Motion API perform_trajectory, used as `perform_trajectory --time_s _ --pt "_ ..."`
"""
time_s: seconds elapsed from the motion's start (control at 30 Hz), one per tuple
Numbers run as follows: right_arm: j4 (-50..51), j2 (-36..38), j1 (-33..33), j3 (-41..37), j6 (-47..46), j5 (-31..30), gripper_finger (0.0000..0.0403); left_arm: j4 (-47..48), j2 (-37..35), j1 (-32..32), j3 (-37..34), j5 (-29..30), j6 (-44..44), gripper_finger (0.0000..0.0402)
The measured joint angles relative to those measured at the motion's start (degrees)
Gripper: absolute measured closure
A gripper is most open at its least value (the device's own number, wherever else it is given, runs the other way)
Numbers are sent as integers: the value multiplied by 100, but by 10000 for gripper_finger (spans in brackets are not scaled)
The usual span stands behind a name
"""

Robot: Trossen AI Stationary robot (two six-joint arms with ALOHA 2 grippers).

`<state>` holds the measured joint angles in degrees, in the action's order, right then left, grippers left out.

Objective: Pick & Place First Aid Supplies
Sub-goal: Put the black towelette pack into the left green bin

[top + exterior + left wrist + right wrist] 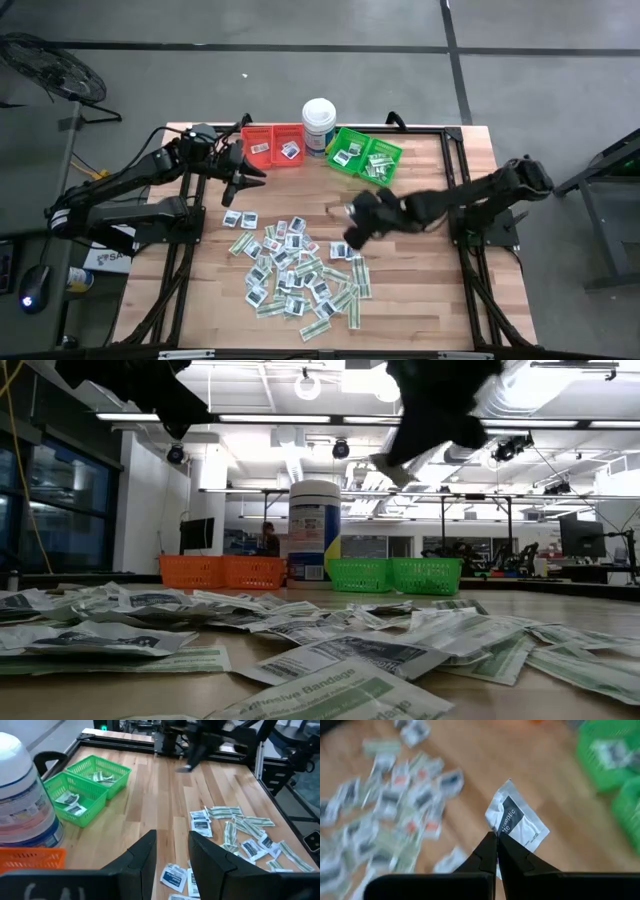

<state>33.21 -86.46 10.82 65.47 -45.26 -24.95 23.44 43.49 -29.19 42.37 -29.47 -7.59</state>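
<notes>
In the high view, the heap of first aid supplies lies at the near part of the wooden table, about 6 o'clock from the table's middle. The right gripper hangs at about 2 o'clock from this heap, above its far right edge. Its fingers are pressed together and pinch one square white packet by a corner; in the right wrist view the packet stands up past the fingertips, clear of the table. The right arm reaches in from 3 o'clock, stretched low across the table. The left gripper is at 11 o'clock from the heap, just in front of the red bin; its fingers are spread with a small gap and hold nothing. The left arm comes in from 9 o'clock, bent at the elbow. Farther away, at 12 o'clock, stand the white tub and, to its right, the green bin; both bins hold some packets. In the low view both grippers are cut off at the upper edge, and the print on the held packet is only partly readable.
</notes>
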Motion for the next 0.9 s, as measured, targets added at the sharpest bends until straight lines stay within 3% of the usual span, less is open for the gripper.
perform_trajectory --time_s 0.23,0.5,0.7,0.9 --pt "-867 -25 -1543 4 685 634 403 77 -505 76 -2 -20 -437 292" --pt "-971 -36 -3151 4 1101 1290 403 285 -1318 109 -4 341 -551 292" --pt "-973 -361 -3935 4 915 2082 403 149 -1585 109 -4 274 -547 292" --pt "-1225 -979 -4332 2 662 2309 402 -138 -1589 109 -4 145 -542 292"
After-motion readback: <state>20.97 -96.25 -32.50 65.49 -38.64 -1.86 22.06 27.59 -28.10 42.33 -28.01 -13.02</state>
